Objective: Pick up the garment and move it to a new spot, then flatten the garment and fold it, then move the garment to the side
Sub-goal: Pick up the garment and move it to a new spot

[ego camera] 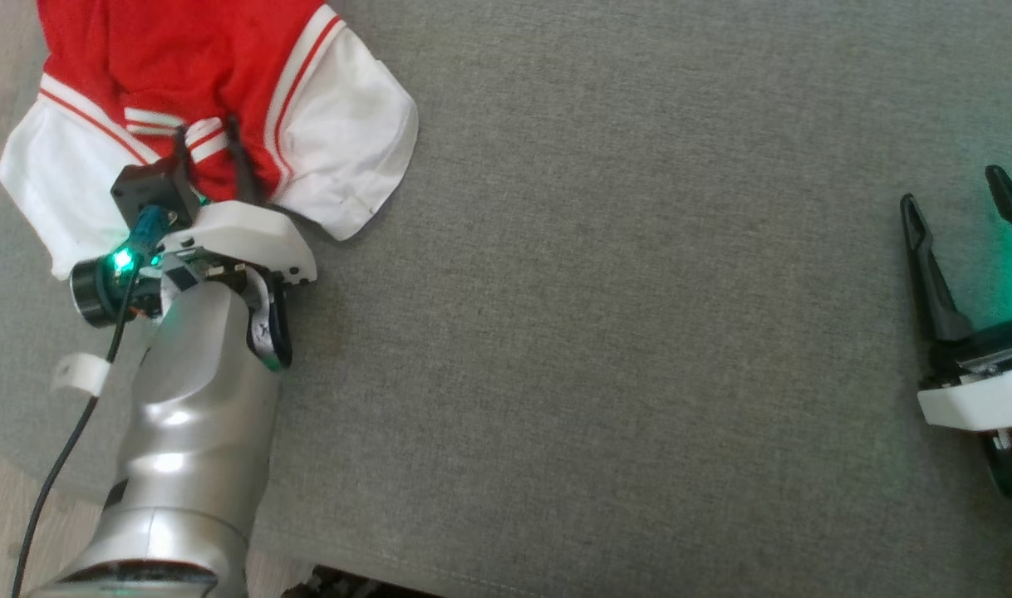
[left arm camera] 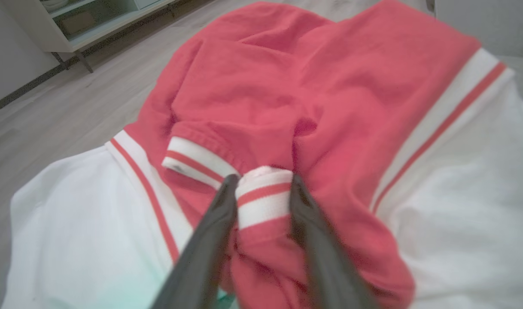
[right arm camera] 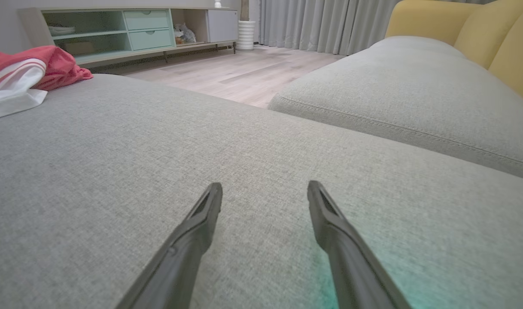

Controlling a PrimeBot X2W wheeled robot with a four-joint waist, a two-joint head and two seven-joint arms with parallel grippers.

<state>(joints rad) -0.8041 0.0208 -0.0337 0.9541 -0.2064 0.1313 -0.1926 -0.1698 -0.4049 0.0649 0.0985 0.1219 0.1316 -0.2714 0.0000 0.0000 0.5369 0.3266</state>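
Left pincer astride garment, trim between (striped)

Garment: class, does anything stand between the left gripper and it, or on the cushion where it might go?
Nothing visible does. The left gripper has its fingers either side of the garment's striped cuff, and the grey cushion towards the right gripper shows nothing lying on it.

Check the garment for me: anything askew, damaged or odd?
No damage visible. The garment lies crumpled, red body bunched over itself and white sleeves splayed, near the grey cushion's left edge. A striped cuff sits between the left tool's fingers.
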